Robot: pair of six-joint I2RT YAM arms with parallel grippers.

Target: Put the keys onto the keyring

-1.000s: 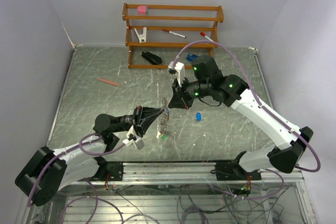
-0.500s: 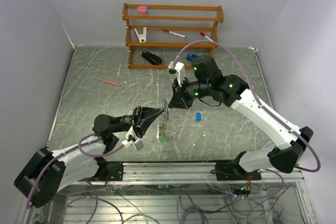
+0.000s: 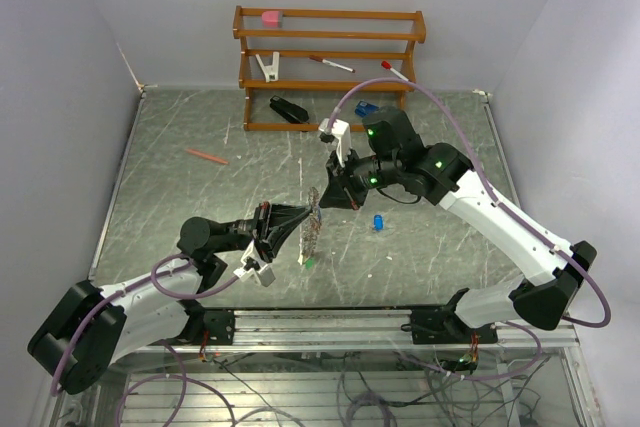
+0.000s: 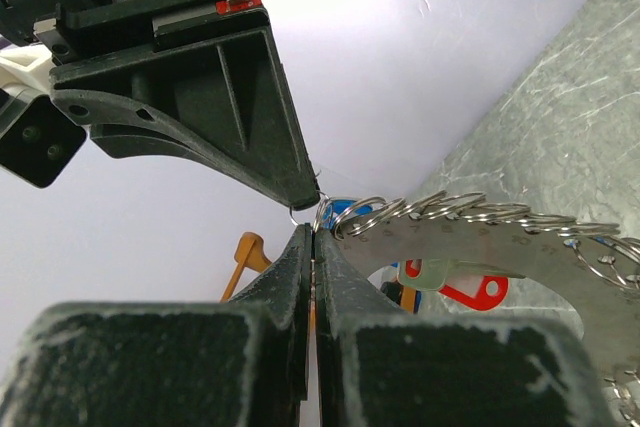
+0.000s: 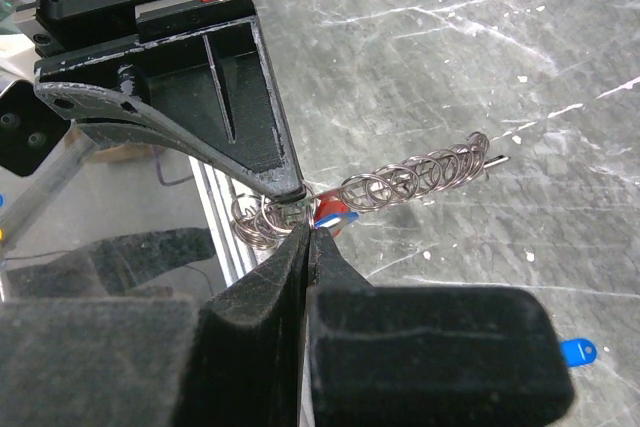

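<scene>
The keyring (image 3: 313, 219) is a thin metal ring fringed with small silvery rings, held edge-on above the table's middle. My left gripper (image 3: 307, 217) is shut on its rim; in the left wrist view (image 4: 314, 235) the ring (image 4: 490, 237) spreads to the right with red and green tags. My right gripper (image 3: 331, 194) meets it from the upper right, shut on a blue-tagged key (image 5: 336, 217) at the ring's edge (image 5: 420, 177). Its fingertips (image 5: 306, 232) almost touch the left gripper's tip. A second blue key (image 3: 378, 221) lies on the table, also in the right wrist view (image 5: 576, 352).
A wooden rack (image 3: 330, 57) stands at the back with a pink eraser, a white clip and a red pen. A black stapler (image 3: 288, 109) and a blue object (image 3: 365, 107) lie before it. An orange pencil (image 3: 207, 156) lies at the left.
The keyring's hanging lower part with the green tag has swung slightly. Both grippers have stayed almost in place, nearly tip to tip.
</scene>
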